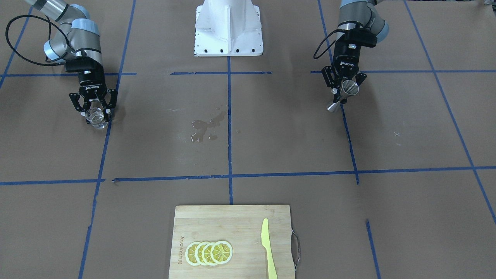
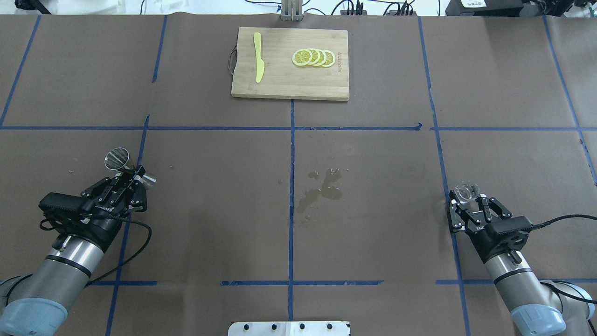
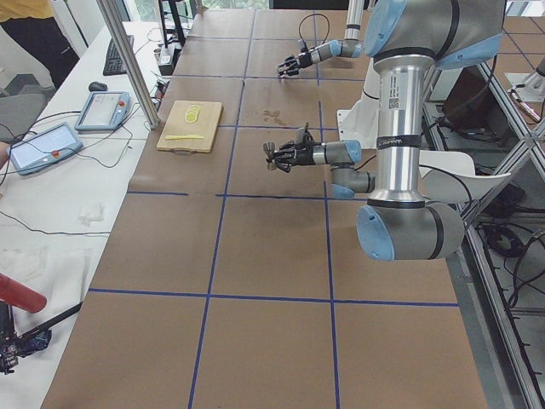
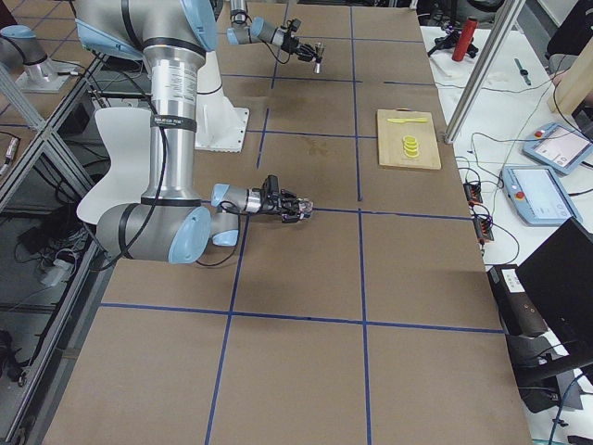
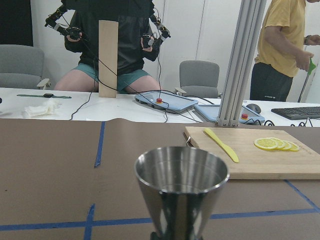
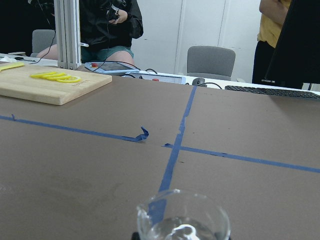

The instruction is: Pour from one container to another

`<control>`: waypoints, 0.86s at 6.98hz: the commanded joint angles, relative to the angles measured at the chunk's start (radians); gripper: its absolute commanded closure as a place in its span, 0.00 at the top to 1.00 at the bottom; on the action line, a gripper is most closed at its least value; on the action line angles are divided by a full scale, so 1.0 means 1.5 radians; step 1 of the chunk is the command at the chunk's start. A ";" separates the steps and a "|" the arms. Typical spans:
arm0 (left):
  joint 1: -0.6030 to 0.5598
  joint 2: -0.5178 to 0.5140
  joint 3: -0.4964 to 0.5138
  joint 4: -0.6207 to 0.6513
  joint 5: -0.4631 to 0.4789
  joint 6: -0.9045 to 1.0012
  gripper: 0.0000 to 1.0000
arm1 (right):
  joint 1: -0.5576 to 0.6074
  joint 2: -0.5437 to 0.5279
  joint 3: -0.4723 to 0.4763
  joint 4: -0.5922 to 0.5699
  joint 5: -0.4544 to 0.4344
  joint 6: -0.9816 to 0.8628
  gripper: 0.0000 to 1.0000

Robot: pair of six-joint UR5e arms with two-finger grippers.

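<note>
- While the two arms sit well apart at opposite sides of the table, the left gripper is clamped on the jigger at its narrow waist. That grip leaves both cones free.
- The left wrist view shows the jigger's wide mouth facing up, apparently so it can receive the pour. From the side views it seems to be held clear of the table.
- Between the arms, a wet spill lies on the brown paper beside the middle blue line.
- At the far edge, a cutting board carries a yellow knife and lemon slices, well out of the arms' way.
- The right gripper has its fingers closed around the glass, with the rim up so nothing runs out. Whether the glass holds any liquid cannot be told.
- Pouring appears not yet begun: the glass must first be carried across to the jigger, then tipped over its mouth.
</note>
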State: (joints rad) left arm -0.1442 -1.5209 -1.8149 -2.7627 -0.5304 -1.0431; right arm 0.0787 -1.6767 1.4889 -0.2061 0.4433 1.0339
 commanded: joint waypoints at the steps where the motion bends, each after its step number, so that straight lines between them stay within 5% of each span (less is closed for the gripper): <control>1: 0.000 -0.001 -0.001 0.000 0.000 0.000 0.00 | 0.013 0.016 0.001 0.000 -0.003 -0.001 0.23; 4: 0.000 -0.001 -0.001 0.000 0.000 0.000 0.00 | 0.045 0.058 0.016 -0.002 0.007 -0.065 0.23; 6: 0.000 -0.002 -0.001 0.001 0.000 0.000 0.00 | 0.059 0.068 0.080 -0.003 0.064 -0.161 0.24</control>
State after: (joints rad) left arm -0.1442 -1.5222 -1.8162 -2.7617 -0.5306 -1.0431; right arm 0.1539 -1.5876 1.5617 -0.2082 0.4971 0.8706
